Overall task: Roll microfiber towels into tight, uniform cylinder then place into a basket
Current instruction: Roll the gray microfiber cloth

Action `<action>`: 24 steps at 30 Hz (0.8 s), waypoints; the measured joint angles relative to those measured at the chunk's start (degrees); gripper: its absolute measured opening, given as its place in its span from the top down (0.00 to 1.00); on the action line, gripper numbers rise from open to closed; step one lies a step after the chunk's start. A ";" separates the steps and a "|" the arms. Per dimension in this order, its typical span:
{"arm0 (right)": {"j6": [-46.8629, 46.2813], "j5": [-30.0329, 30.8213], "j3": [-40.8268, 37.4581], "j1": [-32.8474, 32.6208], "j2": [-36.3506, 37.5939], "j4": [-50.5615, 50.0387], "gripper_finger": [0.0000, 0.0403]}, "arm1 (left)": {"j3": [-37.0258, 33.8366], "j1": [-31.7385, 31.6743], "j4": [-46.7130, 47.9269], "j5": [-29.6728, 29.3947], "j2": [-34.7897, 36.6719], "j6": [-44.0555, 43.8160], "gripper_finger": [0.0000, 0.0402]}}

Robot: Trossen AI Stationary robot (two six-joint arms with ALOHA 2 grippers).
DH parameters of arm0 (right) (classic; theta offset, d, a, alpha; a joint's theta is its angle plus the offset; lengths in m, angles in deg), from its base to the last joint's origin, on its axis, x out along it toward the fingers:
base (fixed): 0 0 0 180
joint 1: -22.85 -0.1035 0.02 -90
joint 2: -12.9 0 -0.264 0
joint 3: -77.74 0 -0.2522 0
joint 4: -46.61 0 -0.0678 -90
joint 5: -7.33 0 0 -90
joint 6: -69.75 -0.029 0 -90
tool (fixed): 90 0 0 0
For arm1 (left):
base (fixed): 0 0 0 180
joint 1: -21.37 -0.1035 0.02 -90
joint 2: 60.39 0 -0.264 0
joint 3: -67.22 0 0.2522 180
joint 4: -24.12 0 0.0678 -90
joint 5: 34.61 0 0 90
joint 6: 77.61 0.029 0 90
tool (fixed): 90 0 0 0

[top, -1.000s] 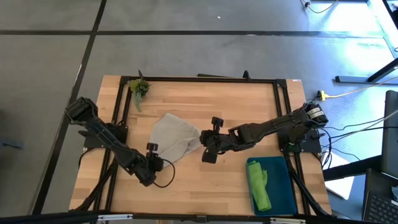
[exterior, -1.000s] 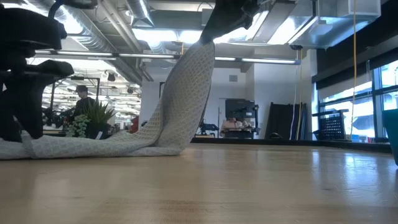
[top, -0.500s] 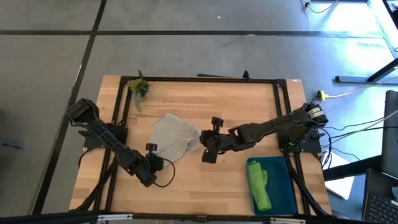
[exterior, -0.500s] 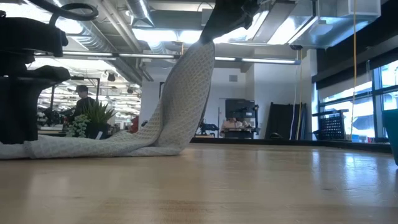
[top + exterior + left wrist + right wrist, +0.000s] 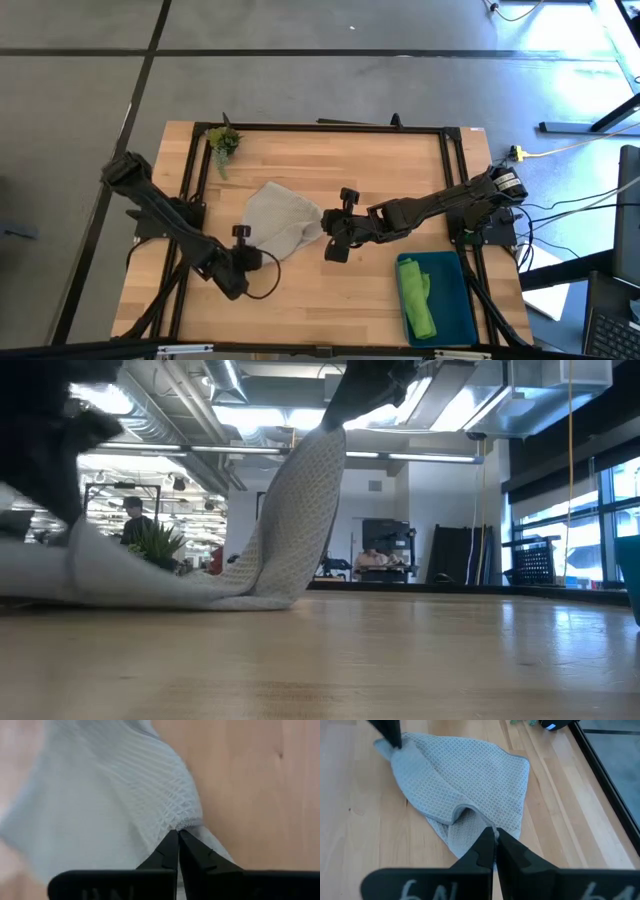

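From above, we see the grey towel (image 5: 281, 222) bunched on the wooden table (image 5: 330, 160), pinched at opposite corners: the left gripper (image 5: 243, 240) clamped on one, the right gripper (image 5: 327, 226) clamped on the other. The green towel (image 5: 417, 298) already lies rolled in the basket (image 5: 450, 300), so we judge the grey one is being spread before rolling. At table height, the waffle-weave cloth rises steeply to the right jaws. In the left wrist view, closed jaws nip a gathered corner. In the right wrist view, the limp cloth fans out beyond shut jaws. Next, we judge, both corners need drawing apart.
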 joint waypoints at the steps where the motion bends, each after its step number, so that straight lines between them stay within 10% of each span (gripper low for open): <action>1: 0.03 0.00 0.00 0.00 0.00 0.00 0.97 | 1.05 0.00 2.12 -1.16 0.59 -0.04 1.00; 24: 5.46 10.78 6.78 2.64 2.65 -7.61 0.97 | 20.63 -10.45 32.06 -27.01 19.10 -10.01 1.00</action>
